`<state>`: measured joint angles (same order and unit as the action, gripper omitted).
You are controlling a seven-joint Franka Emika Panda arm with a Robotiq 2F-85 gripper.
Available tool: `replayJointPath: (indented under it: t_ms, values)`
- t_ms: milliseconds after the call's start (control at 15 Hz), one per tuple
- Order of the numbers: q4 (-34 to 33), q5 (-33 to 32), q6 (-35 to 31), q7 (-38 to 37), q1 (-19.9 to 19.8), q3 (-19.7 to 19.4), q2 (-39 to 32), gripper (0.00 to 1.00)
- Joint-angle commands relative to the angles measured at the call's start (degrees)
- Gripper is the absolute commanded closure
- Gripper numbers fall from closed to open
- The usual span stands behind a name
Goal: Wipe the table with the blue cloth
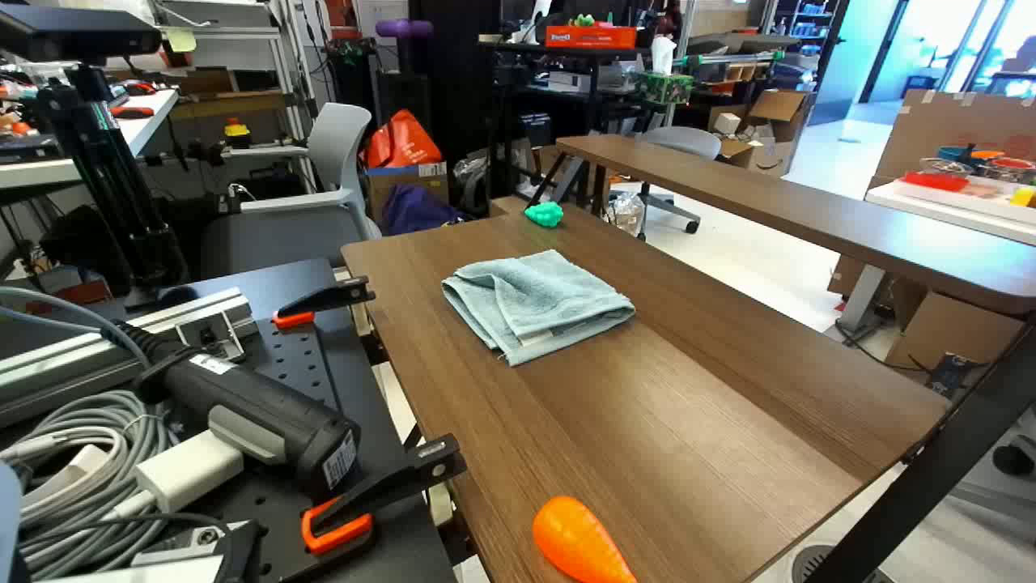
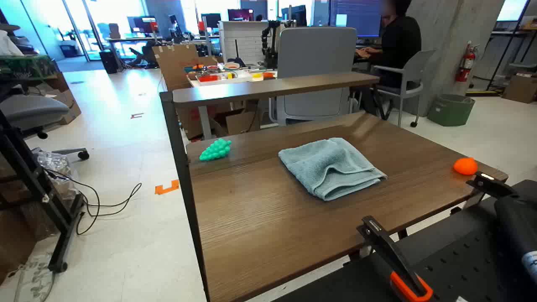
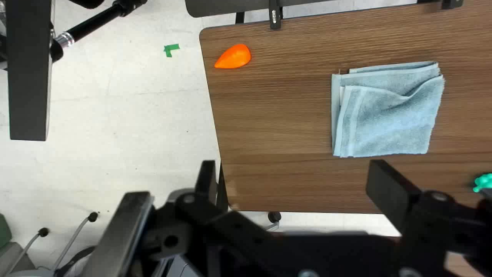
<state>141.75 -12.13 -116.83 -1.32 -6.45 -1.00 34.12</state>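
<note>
Gripper (image 3: pixel 293 171) in wrist view: fingers (image 3: pixel 388 188) spread wide apart, facing the brown table (image 3: pixel 276 115); how far off, can't tell. Blue cloth (image 3: pixel 388 119) shows just past the fingertip on the right of that view, not touching it. Cloth lies on the table, about midway along its length, in both exterior views too. Folded roughly square, upper layer rucked up into a loose ridge, edges not lined up.

Orange toy (image 3: pixel 234 57), teardrop-shaped, on the table near one corner, well apart from the cloth. Bumpy green toy (image 2: pixel 215 149) on the table near the opposite end; wrist view cuts part of it off. Cloth sits between the two toys, touching neither.

Black bench (image 1: pixel 283 279) beside the table, narrow gap between them. Two black clamps (image 1: pixel 401 479) with orange parts on the bench, tips reaching toward the table edge. Coiled cables (image 1: pixel 44 518) on the bench, in an exterior view.

Narrow brown board (image 2: pixel 272 89) runs along the table's far long side. Farther off, in an exterior view: grey chair (image 2: pixel 316 63), person (image 2: pixel 400 40) in dark clothes seated before a screen (image 2: pixel 356 12), green bin (image 2: pixel 451 111), fire extinguisher (image 2: pixel 466 65) by a pillar (image 2: pixel 461 25).
</note>
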Motion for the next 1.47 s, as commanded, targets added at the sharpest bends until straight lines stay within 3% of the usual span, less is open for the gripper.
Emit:
replayJointPath:
  t_ms: [0, 467, 600, 867, 1000, 1200, 1400]
  values:
    - [-0.2, -0.2, 0.2, -0.2, 0.4, -0.3, 0.0, 0.00]
    - [-0.4, -0.2, 0.2, -0.2, 0.4, -0.3, 0.0, 0.00]
    - [-1.1, 3.8, 0.5, 0.9, 1.8, -1.7, -0.8, 0.00]
    - [-5.9, 14.8, 3.4, 4.4, 5.0, -4.7, -8.8, 0.00]
    - [-8.3, 18.1, 3.8, 2.3, 4.6, -5.0, -14.2, 0.00]
    - [-10.6, 19.1, 3.5, 0.7, 3.4, -4.9, -20.8, 0.00]
    - [-11.1, 15.9, 4.2, 0.4, 2.7, -4.2, -23.6, 0.00]
